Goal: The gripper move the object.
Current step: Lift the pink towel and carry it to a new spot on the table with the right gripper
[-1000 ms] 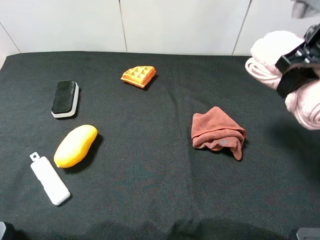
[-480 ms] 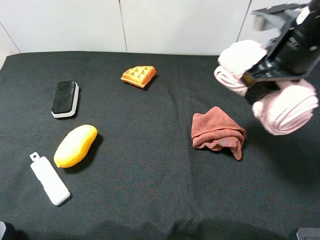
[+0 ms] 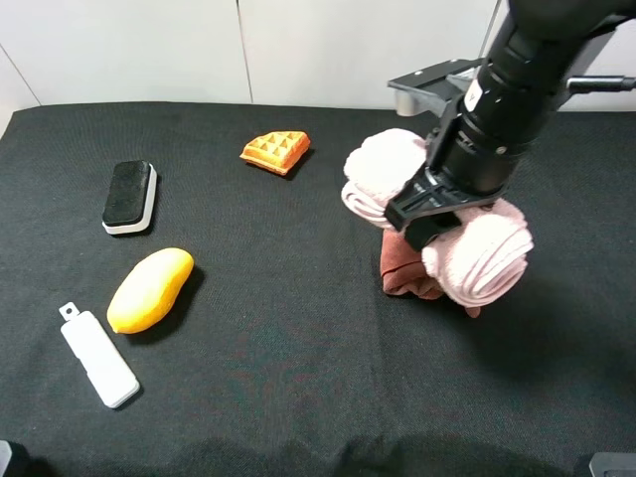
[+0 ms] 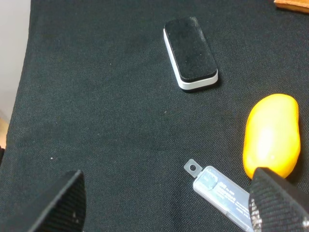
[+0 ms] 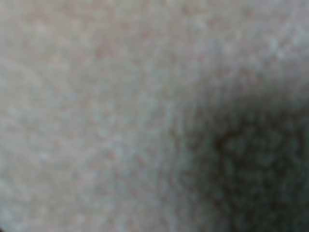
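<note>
The object, a pale pink terry towel [image 3: 481, 260] in two joined plump rolls, hangs above the black table. My right gripper [image 3: 433, 213], a black claw on a bulky arm, is shut on the towel between the two rolls. In the exterior high view the towel overlaps the rust-brown cloth [image 3: 401, 275] and hides most of it. Blurred pink terry [image 5: 120, 96] fills the right wrist view. My left gripper [image 4: 166, 186] is open over the table's left part, with nothing between its fingers.
On the black tablecloth lie an orange waffle piece [image 3: 275, 150], a black-and-white eraser [image 3: 130, 196], a yellow mango [image 3: 150, 289] and a white stick-shaped device [image 3: 97, 358]. A white wall runs behind the table's far edge.
The right arm has carried the pink towel leftward and toward the camera, from the table's far right edge to over the rust-brown cloth. The other things have not moved.
</note>
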Available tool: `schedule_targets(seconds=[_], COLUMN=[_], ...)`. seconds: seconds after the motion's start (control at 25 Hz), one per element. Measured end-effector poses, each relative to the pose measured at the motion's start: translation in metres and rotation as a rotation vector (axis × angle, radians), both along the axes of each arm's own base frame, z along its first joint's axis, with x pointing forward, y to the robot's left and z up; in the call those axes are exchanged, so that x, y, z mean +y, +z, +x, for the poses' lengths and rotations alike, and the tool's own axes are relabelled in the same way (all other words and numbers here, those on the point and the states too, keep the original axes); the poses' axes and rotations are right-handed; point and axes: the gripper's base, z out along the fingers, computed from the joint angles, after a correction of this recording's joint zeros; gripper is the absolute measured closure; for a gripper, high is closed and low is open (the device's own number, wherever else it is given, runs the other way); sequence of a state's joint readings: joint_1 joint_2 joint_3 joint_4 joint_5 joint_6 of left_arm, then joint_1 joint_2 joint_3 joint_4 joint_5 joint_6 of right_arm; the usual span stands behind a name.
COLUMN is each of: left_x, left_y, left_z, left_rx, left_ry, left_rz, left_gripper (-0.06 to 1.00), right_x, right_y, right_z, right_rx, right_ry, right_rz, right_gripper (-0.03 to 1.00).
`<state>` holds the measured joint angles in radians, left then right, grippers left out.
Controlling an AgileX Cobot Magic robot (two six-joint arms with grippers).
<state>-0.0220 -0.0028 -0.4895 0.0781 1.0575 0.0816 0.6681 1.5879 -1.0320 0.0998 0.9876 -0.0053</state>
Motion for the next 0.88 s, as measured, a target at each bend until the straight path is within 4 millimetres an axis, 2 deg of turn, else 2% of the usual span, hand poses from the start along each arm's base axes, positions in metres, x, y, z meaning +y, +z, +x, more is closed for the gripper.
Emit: schedule_targets(seconds=[0.32, 0.64, 0.88], left_x=[0.0, 0.0, 0.0], left_y=[0.0, 0.0, 0.0], left_z=[0.0, 0.0, 0.0], left_rx=[0.0, 0.0, 0.0], left_ry=[0.0, 0.0, 0.0], left_rz=[0.0, 0.0, 0.0], left_gripper=[0.21, 0.21, 0.21], right_x=[0.029, 0.043, 0.048], right_y=[-0.011, -0.025, -0.026], right_z=[-0.024, -0.051, -0.058], right_rx=[0.004, 0.01, -0.014], right_ry=[0.067, 0.144, 0.167], right_rz=[0.003, -0.003, -0.026], right_gripper=[0.62, 0.62, 0.62])
